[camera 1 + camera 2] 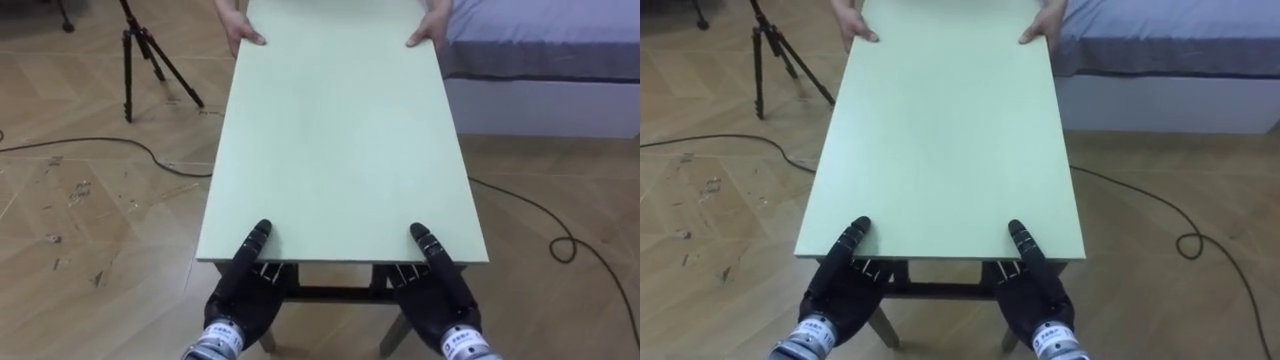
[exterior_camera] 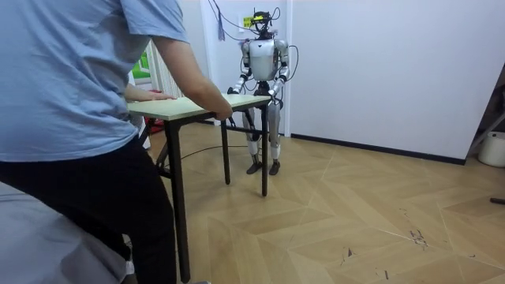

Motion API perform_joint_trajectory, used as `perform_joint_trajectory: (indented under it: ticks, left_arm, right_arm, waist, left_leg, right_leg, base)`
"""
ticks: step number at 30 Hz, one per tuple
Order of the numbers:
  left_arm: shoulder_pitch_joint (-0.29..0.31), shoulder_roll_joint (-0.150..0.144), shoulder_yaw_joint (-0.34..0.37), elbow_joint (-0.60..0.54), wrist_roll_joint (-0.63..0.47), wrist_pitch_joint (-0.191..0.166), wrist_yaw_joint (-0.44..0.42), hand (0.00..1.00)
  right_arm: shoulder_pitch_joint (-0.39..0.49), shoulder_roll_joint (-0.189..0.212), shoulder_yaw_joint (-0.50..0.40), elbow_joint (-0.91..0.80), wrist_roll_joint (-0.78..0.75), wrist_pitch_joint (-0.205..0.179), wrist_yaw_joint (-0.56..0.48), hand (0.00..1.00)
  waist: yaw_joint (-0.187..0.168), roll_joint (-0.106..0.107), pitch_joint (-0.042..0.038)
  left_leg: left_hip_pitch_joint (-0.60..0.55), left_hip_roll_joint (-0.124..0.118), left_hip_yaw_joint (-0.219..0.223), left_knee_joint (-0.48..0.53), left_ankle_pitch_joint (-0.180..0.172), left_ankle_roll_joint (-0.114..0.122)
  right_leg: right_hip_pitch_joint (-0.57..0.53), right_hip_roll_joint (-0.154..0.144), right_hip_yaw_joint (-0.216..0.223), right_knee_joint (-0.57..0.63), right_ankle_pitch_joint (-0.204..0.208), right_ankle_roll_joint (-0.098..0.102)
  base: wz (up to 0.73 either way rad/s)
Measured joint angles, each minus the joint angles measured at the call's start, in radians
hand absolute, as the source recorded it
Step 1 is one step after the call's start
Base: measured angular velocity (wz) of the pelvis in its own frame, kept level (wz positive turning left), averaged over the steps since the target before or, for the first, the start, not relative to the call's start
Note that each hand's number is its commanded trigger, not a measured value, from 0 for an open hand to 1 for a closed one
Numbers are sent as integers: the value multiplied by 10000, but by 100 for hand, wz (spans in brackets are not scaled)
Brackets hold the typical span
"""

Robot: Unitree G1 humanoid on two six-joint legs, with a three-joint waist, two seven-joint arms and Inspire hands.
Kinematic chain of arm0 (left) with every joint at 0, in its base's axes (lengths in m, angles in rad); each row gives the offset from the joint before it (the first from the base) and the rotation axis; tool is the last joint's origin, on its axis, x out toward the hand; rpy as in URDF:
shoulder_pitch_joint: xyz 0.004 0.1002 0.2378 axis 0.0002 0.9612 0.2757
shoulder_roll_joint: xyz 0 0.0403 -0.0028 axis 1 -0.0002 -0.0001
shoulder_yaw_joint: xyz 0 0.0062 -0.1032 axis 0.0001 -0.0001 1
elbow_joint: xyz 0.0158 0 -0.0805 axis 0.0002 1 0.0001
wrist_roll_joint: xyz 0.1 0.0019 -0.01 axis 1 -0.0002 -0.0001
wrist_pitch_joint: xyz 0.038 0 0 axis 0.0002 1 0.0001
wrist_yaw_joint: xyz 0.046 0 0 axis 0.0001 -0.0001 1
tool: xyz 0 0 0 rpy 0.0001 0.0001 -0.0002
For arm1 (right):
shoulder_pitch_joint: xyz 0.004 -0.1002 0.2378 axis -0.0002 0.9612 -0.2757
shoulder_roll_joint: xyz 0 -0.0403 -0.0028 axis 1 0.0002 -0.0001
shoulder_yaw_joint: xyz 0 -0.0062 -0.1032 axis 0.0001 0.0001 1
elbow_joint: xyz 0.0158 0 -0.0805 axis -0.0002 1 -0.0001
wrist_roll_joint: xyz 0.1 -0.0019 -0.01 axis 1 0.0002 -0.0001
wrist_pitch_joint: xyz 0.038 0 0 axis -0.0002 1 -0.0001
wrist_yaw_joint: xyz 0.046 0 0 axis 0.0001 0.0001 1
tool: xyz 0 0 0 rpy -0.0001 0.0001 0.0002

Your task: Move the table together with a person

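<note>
Close by — tripod [image 1: 128,75] left of the table [image 1: 340,150]; bed [image 1: 545,40] at its right.

Soft, even indoor light; pale table [image 1: 340,150] evenly lit, floor [image 2: 355,197] gleaming.

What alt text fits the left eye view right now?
The robot's left hand and right hand clamp the near edge of a pale green table, thumbs on top, while a person's hands hold the far end. A tripod stands left, a bed right.
</note>
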Motion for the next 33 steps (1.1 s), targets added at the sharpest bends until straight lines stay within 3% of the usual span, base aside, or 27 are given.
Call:
perform_joint_trajectory:
  ticks: [3,8,11,16,28,33]
  left_arm:
    - [122,-37,-50,-34,2,-60,-148,100]
    - [277,-73,-108,-205,7,-225,-214,100]
    - [310,-76,-112,-286,7,-249,-237,100]
    - [394,-62,-59,-424,191,-341,-238,100]
    - [1793,82,-67,-1680,537,-453,-293,100]
    - [2263,84,-118,-2042,529,-497,-380,100]
  right_arm:
    - [22,-8,85,-5,-153,-255,115,100]
    - [25,-76,163,-9,-148,-312,251,100]
    - [35,-68,343,-9,-124,-605,340,100]
    - [63,-52,433,-9,-89,-592,381,100]
    - [1192,-92,744,-772,-106,-519,758,100]
    - [1496,-181,831,-930,-107,-539,1064,100]
  waist:
    - [-33,44,-8]
    - [-112,36,-11]
    - [-140,31,-13]
    - [-213,-21,-14]
    - [-215,-202,18]
    - [-132,-375,18]
  left_leg:
    - [-6,0,2,1,1,1]
    - [-23,6,12,-29,1,1]
    - [-17,6,21,-26,1,2]
    - [-27,5,38,-28,2,2]
    - [-139,-10,62,-18,0,1]
    - [-395,-29,55,80,4,0]
  right_leg:
    - [-34,-3,3,-3,0,0]
    - [-85,5,86,-3,-1,1]
    - [-88,8,117,-8,-1,2]
    - [-112,8,137,-23,-6,8]
    - [-206,6,185,-21,-5,6]
    - [-414,-7,208,4,25,-40]
  base:
    - [0]
    - [-1]
    - [-3]
    - [-1]
    - [0]
    - [-1]
